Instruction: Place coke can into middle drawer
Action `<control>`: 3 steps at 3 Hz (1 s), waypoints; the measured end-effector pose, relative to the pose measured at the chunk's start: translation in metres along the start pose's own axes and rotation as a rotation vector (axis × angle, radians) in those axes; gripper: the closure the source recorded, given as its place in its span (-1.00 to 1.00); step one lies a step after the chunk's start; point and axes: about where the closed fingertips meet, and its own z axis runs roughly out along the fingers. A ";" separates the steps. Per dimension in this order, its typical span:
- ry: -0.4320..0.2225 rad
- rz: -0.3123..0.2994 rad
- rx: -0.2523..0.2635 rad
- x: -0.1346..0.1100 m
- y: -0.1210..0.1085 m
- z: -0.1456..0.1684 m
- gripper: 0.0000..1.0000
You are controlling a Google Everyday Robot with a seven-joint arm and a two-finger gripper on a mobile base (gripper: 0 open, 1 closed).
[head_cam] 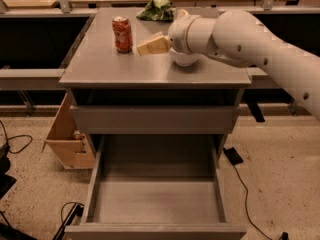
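- The coke can (122, 33) stands upright on the grey cabinet top (110, 69), toward the back left, with its silver lid facing up.
- The gripper (142, 47) hangs low over the cabinet top just to the right of the coke can, pointing at it, with a small gap between the two.
- Whether the gripper is spread or pressed together cannot be told from this view; it holds nothing.
- The white arm (250, 44) reaches in from the right and hides most of a white bowl (183, 59) that sits on the cabinet top behind the gripper.
- A crumpled green bag (157, 10) lies at the back edge of the top, behind the coke can and to its right.
- The middle drawer (155, 204) is pulled wide open below, its flat grey floor showing.
- The shallower upper drawer (152, 119) above it is closed.
- A wooden box (65, 139) leans against the cabinet's left side, on the speckled floor.
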 end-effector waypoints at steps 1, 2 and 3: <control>0.023 0.087 0.049 0.009 -0.011 0.064 -1.00; 0.018 0.185 0.080 0.021 -0.018 0.100 -1.00; -0.023 0.256 0.109 0.026 -0.023 0.131 -1.00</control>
